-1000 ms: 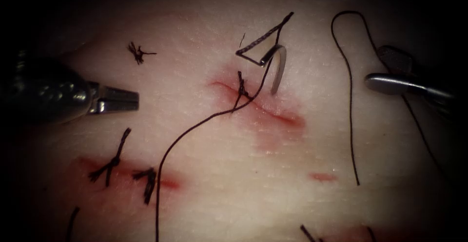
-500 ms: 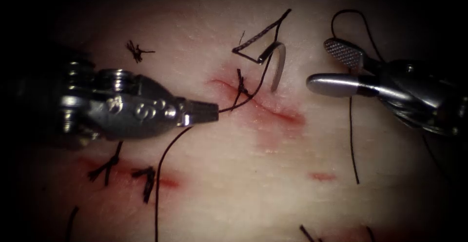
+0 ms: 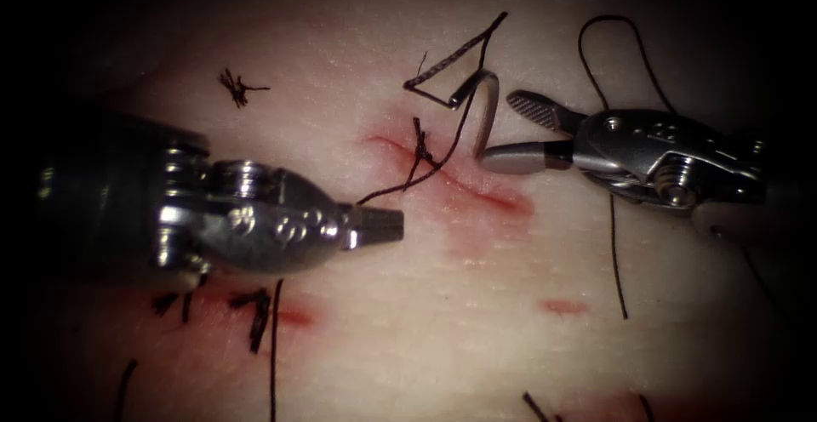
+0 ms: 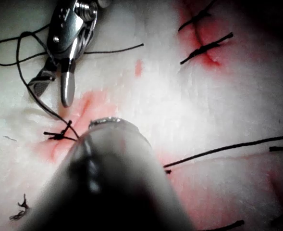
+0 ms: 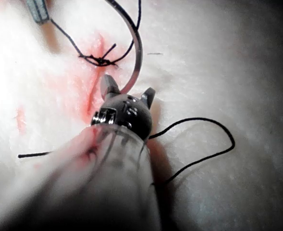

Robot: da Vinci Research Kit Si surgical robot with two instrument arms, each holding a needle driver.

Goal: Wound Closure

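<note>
A short cut [image 3: 485, 196] in the tissue [image 3: 408, 337] carries one knot [image 3: 420, 151] near its left end. The curved needle [image 3: 487, 111] rests on the tissue just above the cut, right of the knot; I cannot tell whether its point is in the tissue. My right tool [image 3: 498, 128] is open, one jaw on each side of the needle's lower curve; the needle [image 5: 137, 57] also runs between the jaws [image 5: 128, 86] in the right wrist view. My left tool [image 3: 398, 225] is shut, left of the cut. The thread [image 3: 387, 194] runs from the knot and passes under my left tool.
An older stitched cut with dark knots [image 3: 255, 316] lies at the lower left, partly under the left tool. A cut thread end [image 3: 238, 88] sits at the upper left. A long loose thread [image 3: 613, 243] loops behind the right tool. A small red spot [image 3: 563, 307] marks the lower right.
Both tools have moved in toward the cut. The right tool's open jaws have reached the needle, which still lies as it did before. The left tool slid right and down over the thread.
</note>
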